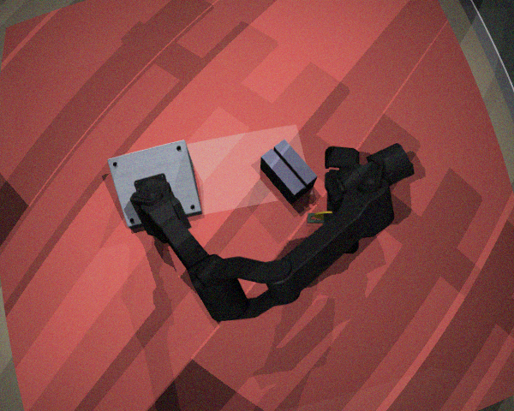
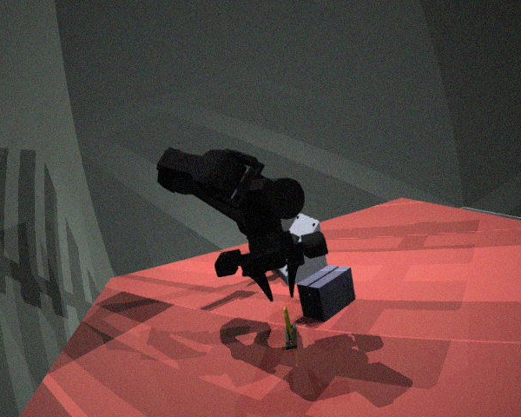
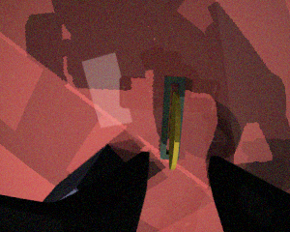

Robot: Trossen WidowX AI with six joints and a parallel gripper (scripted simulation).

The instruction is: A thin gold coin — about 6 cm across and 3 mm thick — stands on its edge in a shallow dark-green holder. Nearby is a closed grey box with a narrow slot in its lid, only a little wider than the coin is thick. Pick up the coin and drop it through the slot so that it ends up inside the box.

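The thin gold coin [image 1: 323, 213] [image 2: 287, 318] [image 3: 175, 126] stands on its edge in the small dark-green holder [image 1: 313, 217] [image 2: 290, 343] [image 3: 164, 150] on the red table. The grey box [image 1: 288, 174] [image 2: 327, 291] stands just behind it, its narrow dark slot [image 1: 294, 169] running across the lid. My gripper [image 2: 280, 294] [image 3: 179, 161] is open and points down a short way above the coin. Both fingers are clear of the coin, with nothing between them. In the overhead view the arm hides the fingers and part of the coin.
The arm's grey base plate [image 1: 159, 157] [image 2: 304, 225] is bolted to the table beyond the box. The arm's links [image 1: 257, 270] stretch high over the table between the base and the coin. The table's edge [image 2: 72, 314] falls away to the left.
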